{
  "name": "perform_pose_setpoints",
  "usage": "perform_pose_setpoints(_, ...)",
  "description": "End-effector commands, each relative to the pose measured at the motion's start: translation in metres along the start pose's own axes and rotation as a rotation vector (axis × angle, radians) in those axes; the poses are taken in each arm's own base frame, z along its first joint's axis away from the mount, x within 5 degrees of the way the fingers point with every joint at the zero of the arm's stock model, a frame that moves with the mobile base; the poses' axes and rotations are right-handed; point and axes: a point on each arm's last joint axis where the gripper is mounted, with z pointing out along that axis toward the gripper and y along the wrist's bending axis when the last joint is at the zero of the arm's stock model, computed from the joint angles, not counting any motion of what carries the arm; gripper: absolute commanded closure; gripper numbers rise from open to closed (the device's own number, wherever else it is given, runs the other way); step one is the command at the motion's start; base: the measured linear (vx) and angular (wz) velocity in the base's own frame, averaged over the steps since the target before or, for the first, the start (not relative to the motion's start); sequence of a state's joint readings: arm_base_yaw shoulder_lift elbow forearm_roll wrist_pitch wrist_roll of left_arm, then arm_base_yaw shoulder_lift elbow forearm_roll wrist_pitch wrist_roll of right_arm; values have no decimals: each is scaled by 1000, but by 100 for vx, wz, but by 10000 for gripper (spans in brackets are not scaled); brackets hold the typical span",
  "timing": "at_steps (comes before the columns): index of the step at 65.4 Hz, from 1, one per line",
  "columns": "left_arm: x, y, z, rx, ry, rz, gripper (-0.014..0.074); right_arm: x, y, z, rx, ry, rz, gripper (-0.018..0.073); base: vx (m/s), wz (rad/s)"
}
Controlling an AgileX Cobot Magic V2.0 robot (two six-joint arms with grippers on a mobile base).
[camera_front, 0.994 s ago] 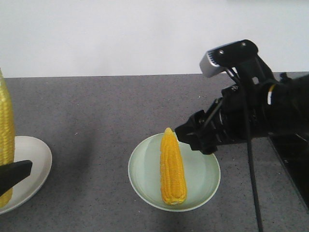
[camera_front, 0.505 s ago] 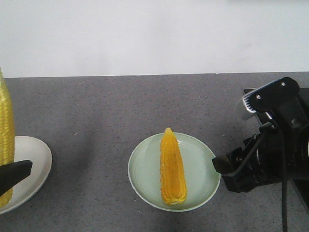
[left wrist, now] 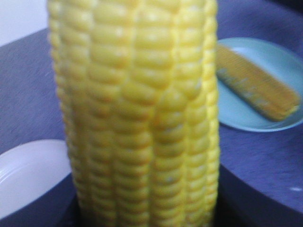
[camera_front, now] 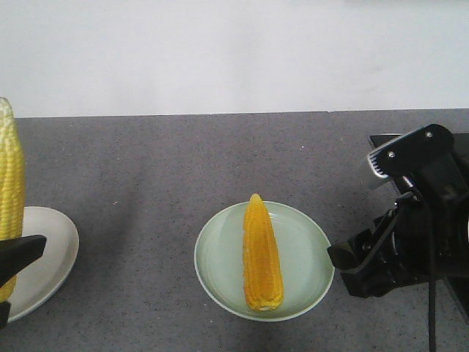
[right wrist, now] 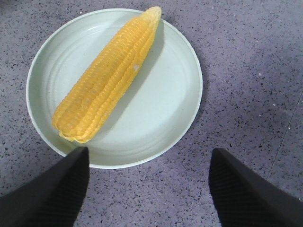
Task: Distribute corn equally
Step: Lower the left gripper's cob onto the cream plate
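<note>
Right tool (right wrist: 149,189): fingers spread wide, holding nothing, just beside green plate (camera_front: 308,257).
Left tool (camera_front: 18,253): gripping pale cob (camera_front: 9,183) upright above white plate (camera_front: 51,249).
Golden cob (camera_front: 262,253): lying lengthwise on green plate.
Surface (camera_front: 146,169): grey, speckled.

Right arm's all matte black, blocky w/ a silver-faced camera module (camera_front: 379,163) bolted on top, two screws showing. Thin black cable (camera_front: 431,293) hangs down. Right hand (right wrist: 149,189): two wedge fingers, ribbed black pads (right wrist: 241,194).
</note>
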State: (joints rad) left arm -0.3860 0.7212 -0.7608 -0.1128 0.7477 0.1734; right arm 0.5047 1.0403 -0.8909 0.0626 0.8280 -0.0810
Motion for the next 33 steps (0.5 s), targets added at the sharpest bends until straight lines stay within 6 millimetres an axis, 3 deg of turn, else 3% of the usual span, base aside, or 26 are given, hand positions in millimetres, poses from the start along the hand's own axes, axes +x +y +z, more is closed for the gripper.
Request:
perform_pose_setpoints(1,-11,9,9,-77,-16,-41,352,-9,0,-11,10,-88,-9,56,0,0)
perform_pose_setpoints(13,-12,20,34,-171,139,-69,352,-10,0,-11,8,-89,-7,56,0,0)
perform_pose_setpoints(33,-36,51,60,-292,298,-116,352,-10,0,-11,7,-89,-6,56,0,0)
